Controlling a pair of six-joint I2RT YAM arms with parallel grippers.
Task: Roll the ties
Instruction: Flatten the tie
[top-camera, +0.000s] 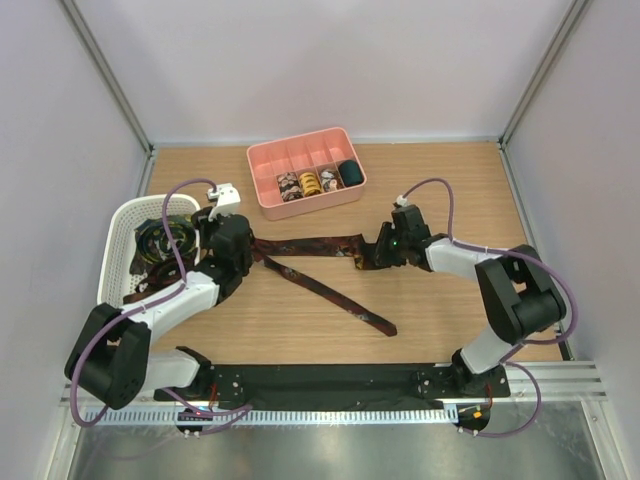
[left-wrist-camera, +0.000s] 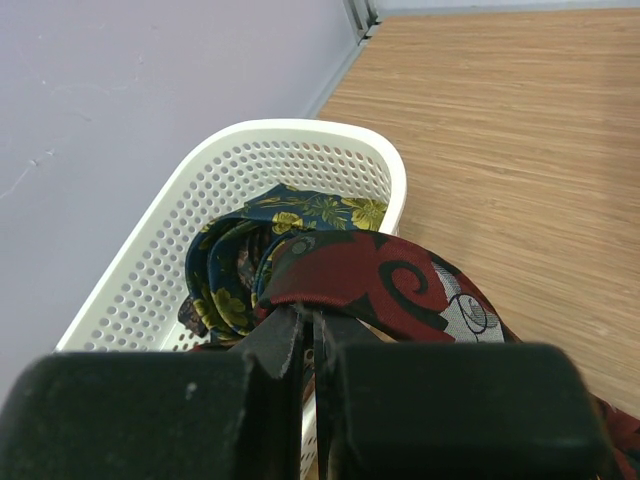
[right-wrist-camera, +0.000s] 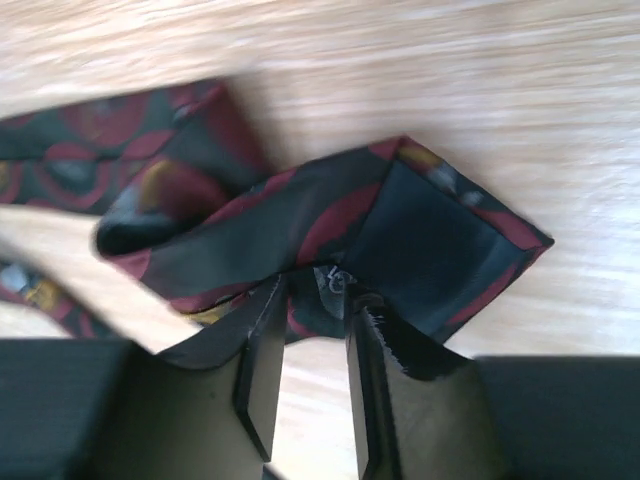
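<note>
Right end effector (right-wrist-camera: 312, 305) low at tie (right-wrist-camera: 425, 235) tip, forearm level

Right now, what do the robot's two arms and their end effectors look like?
Both the left arm and right arm alternate bulky black joints with white links. A lilac cable loops along each. The left end effector and right end effector have flat black fingers on blocky black bodies.
</note>
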